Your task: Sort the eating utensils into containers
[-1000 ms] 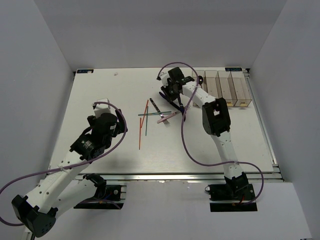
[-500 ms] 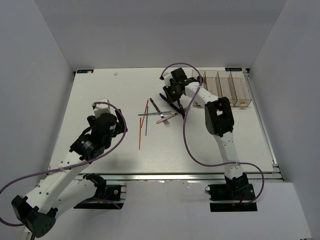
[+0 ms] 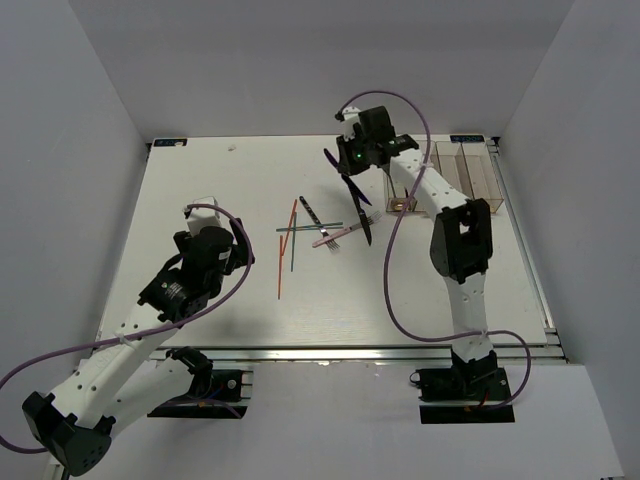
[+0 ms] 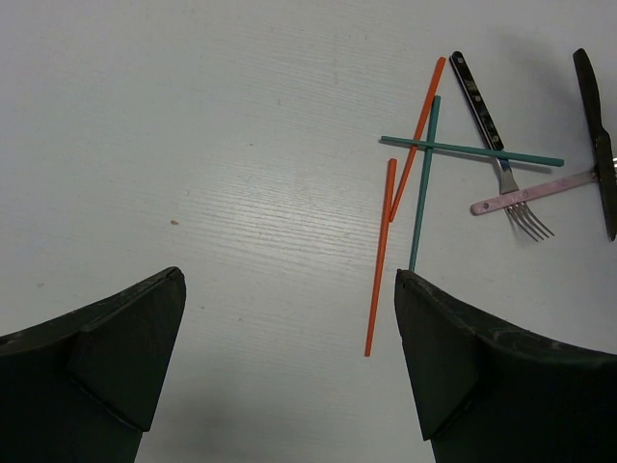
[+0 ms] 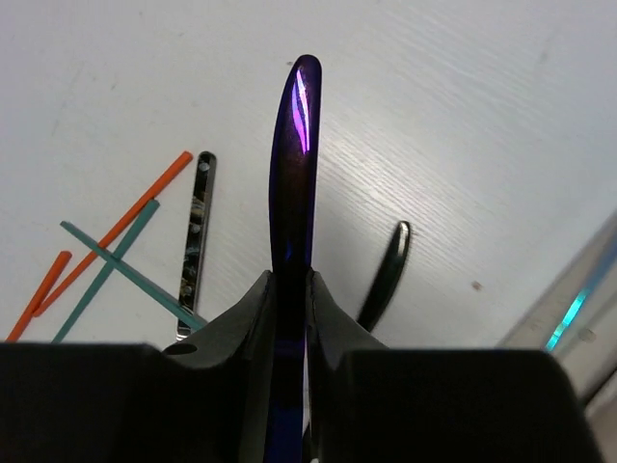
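Observation:
My right gripper [image 3: 350,160] is shut on the dark purple knife [image 5: 294,164] and holds it above the table, left of the clear containers [image 3: 462,172]; its tip sticks out past the fingers [image 5: 253,304]. A black utensil [image 3: 358,212] lies below it, also in the right wrist view [image 5: 386,275]. Orange chopsticks [image 4: 380,256], crossed green chopsticks [image 4: 422,183], a dark-handled fork [image 4: 479,101] and a pink-handled fork [image 4: 535,191] lie mid-table. My left gripper [image 4: 289,357] is open and empty, near the orange chopstick's end.
The right arm crosses over the leftmost bin, where a yellow-brown mark [image 3: 400,205] shows. White walls enclose the table on three sides. A metal rail [image 3: 330,352] runs along the near edge. The bin rim [image 5: 578,309] shows in the right wrist view.
My right gripper has risen from the pile with the purple knife. The black utensil stays on the table. The left arm is still.

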### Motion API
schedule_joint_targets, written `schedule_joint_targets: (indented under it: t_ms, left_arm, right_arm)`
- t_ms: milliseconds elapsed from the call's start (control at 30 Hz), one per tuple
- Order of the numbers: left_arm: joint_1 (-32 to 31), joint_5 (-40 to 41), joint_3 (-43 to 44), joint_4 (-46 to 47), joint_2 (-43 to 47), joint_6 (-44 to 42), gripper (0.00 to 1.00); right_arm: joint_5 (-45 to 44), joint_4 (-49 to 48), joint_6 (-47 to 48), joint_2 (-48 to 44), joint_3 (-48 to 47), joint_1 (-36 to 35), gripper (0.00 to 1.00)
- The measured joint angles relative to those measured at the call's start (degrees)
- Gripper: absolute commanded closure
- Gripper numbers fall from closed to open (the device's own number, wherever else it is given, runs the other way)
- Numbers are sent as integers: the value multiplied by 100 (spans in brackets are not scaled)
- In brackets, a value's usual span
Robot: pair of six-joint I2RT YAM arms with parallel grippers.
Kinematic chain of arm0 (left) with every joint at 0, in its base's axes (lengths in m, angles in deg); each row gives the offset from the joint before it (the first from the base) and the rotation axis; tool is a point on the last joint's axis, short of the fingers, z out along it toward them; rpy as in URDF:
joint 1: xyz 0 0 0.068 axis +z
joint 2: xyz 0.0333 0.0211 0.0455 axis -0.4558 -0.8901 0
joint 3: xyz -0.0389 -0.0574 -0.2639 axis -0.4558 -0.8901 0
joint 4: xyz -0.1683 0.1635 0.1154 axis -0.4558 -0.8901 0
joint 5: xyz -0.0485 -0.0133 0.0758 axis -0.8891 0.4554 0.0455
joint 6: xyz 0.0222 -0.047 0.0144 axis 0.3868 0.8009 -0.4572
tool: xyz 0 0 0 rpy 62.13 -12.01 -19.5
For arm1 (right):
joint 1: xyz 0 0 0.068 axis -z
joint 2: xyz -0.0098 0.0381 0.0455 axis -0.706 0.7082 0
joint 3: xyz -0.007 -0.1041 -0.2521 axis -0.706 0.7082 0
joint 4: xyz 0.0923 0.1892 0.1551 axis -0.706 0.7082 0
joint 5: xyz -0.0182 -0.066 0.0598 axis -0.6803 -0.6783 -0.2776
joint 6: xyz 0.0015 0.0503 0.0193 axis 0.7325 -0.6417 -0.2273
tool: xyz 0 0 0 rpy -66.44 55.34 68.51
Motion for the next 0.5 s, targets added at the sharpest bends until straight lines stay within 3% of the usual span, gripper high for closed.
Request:
schedule_joint_targets:
  t_ms: [167, 500]
  left_arm:
    - [0, -2, 0, 0, 2, 2, 2]
    - [0, -28, 0, 4, -7, -2, 2]
  right_arm:
    - [-1023, -107, -426, -509, 343, 623, 100]
    - [-1860, -122, -772, -514, 651, 1888, 100]
